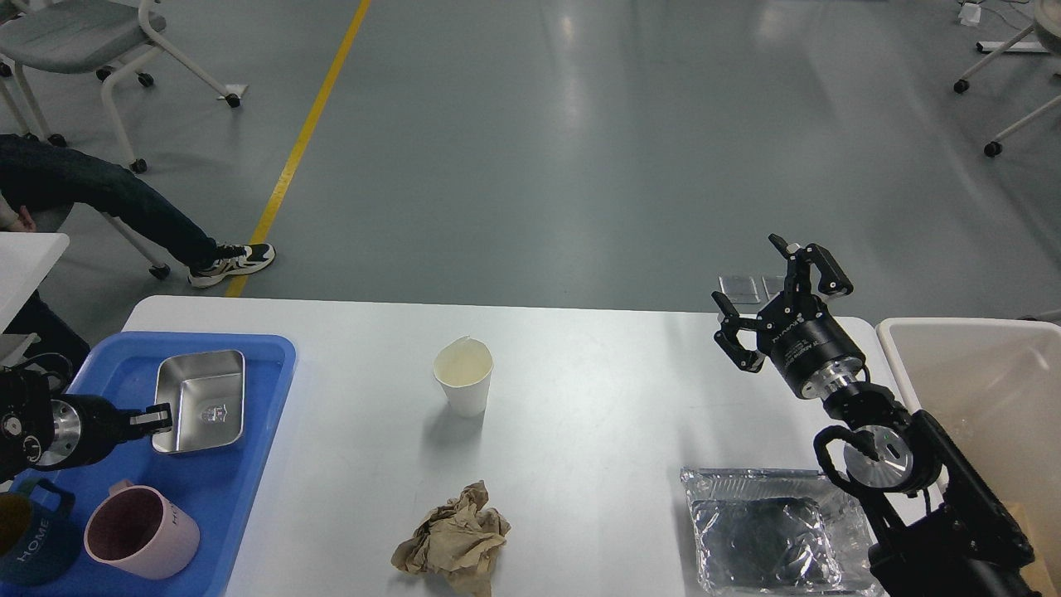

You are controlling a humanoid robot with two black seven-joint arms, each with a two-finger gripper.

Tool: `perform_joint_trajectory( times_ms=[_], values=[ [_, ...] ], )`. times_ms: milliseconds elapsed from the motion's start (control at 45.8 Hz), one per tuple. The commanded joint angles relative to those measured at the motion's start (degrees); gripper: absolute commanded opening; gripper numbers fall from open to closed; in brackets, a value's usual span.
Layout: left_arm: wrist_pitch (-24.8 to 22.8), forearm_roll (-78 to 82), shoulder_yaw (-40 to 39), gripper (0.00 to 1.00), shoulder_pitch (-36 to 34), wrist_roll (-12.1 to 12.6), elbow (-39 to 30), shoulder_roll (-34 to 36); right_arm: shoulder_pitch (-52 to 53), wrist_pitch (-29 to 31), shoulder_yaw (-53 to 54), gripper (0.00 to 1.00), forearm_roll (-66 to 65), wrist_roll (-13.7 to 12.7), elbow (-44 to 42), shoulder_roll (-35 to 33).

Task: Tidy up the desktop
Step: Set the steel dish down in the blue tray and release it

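Nearest on the white counter (580,390) lie a crumpled brown paper (454,539) and a foil tray (767,531), both loose rubbish. Farther in stands a paper cup (463,376). The left tool (156,419) touches the steel dish (201,400) in the blue tray (257,464); whether it clamps is unclear. The right tool (775,303) hovers, fingers apart, beside the beige bin (912,365). Likely next: reach for the rubbish and bin it.

Blue tray (264,431), steel dish (201,400), pink mug (141,532), paper cup (463,376), crumpled paper (454,539)
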Motion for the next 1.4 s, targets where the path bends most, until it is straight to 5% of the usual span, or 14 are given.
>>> perform_joint_trajectory(
  times_ms=[0,1376],
  values=[
    [0.36,0.07,-0.04,0.96,-0.08,-0.22,-0.20,0.04,0.04,-0.02,0.00,1.00,0.00,0.00,-0.01,0.00],
    [1.16,0.07,0.14,0.96,-0.08,-0.75,-0.46,0.39,0.39,-0.02,0.00,1.00,0.00,0.00,-0.01,0.00]
  ],
)
